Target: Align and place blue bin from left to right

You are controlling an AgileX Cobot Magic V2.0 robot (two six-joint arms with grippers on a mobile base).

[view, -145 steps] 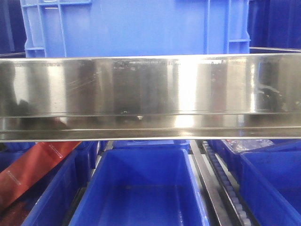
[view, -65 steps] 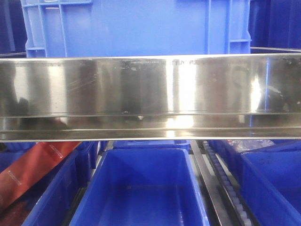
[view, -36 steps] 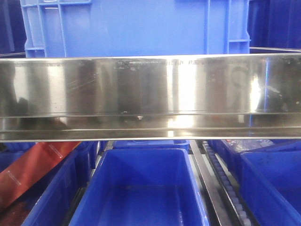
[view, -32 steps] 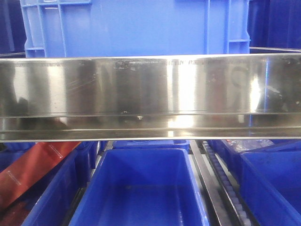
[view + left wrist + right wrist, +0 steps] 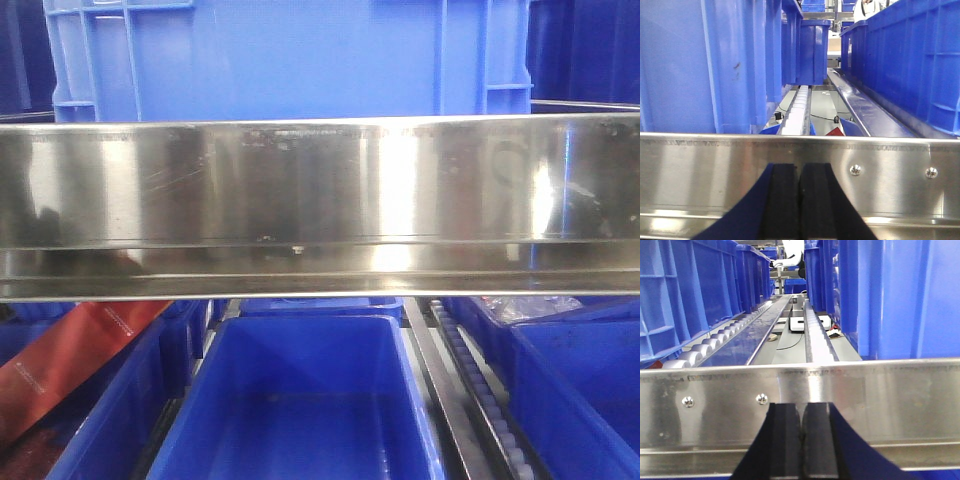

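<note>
Squarely across the top of the front view stands the blue bin (image 5: 290,55), a large bright-blue plastic crate with a smooth flat side panel, raised vertical ribs near both corners and small stepped ledges low on those corners; it sits on the upper shelf level directly behind the stainless-steel front rail (image 5: 320,205), which spans the whole width and hides the bin's foot. In the left wrist view the same bin (image 5: 695,65) fills the left half just behind the rail (image 5: 880,175), and in the right wrist view it (image 5: 900,295) fills the right half, so it lies between the two arms. Beside it on the left wrist view's right side stands another blue crate (image 5: 910,60), ribbed along its wall, with a metal guide track (image 5: 865,112) and a white roller strip (image 5: 797,107) running back between them. The right wrist view shows a row of darker blue crates (image 5: 695,290) to the left along a line of grey conveyor rollers (image 5: 715,345). Below the rail in the front view an open blue tub (image 5: 300,400) sits in the middle, with a red strip (image 5: 70,360) to its left and a roller track (image 5: 480,390) to its right. The left gripper (image 5: 800,200) has its black pads pressed together in front of the rail, holding nothing, and the right gripper (image 5: 801,440) is likewise closed on nothing.
</note>
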